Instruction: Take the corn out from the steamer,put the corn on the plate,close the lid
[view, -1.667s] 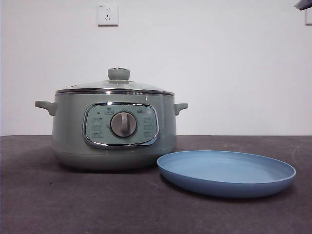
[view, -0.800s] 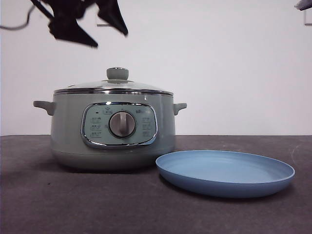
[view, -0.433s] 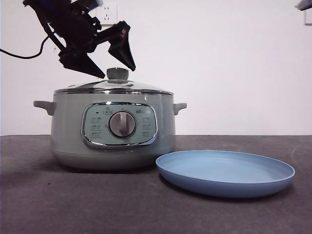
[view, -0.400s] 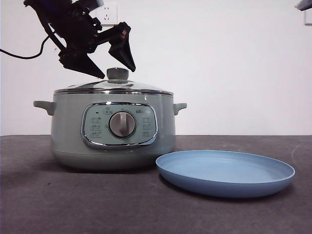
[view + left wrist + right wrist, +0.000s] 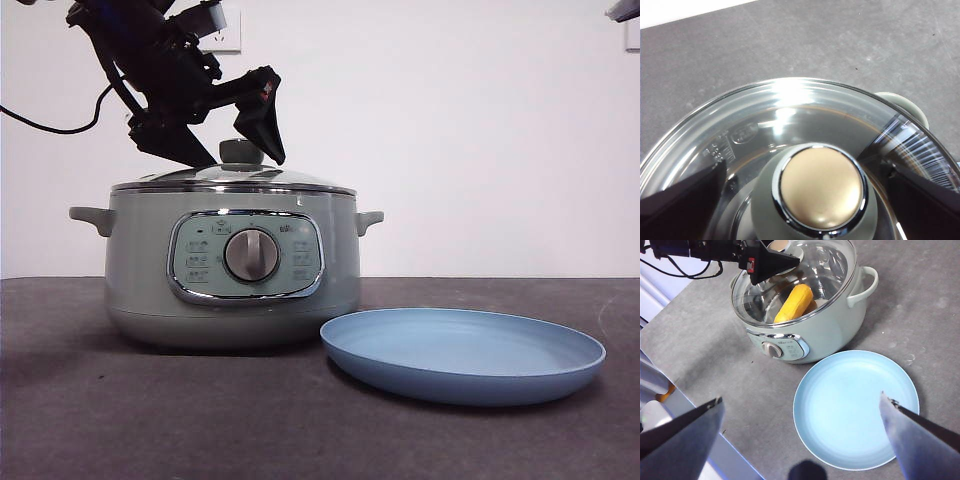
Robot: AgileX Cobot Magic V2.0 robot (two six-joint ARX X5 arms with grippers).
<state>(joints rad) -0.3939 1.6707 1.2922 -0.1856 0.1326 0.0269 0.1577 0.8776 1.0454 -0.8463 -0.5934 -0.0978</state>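
The sage-green steamer (image 5: 232, 265) stands left of centre with its glass lid (image 5: 232, 180) on. My left gripper (image 5: 245, 160) is open, one jaw on each side of the lid's green knob (image 5: 241, 151), with gaps showing beside the knob (image 5: 820, 187) in the left wrist view. Through the glass in the right wrist view, the yellow corn (image 5: 794, 302) lies inside the steamer (image 5: 815, 335). The light-blue plate (image 5: 463, 355) sits bare to the steamer's right. My right gripper (image 5: 800, 440) hangs open, high over the plate (image 5: 855, 407).
A dark grey table (image 5: 120, 420) carries everything. The steamer's side handles (image 5: 92, 217) stick out left and right. A white wall with a socket (image 5: 225, 25) stands behind. The left arm's cable (image 5: 40, 125) trails toward the left edge.
The left gripper entered from the upper left and came down toward the lid. Its open jaws now bracket the knob. Steamer, lid and plate have not moved.
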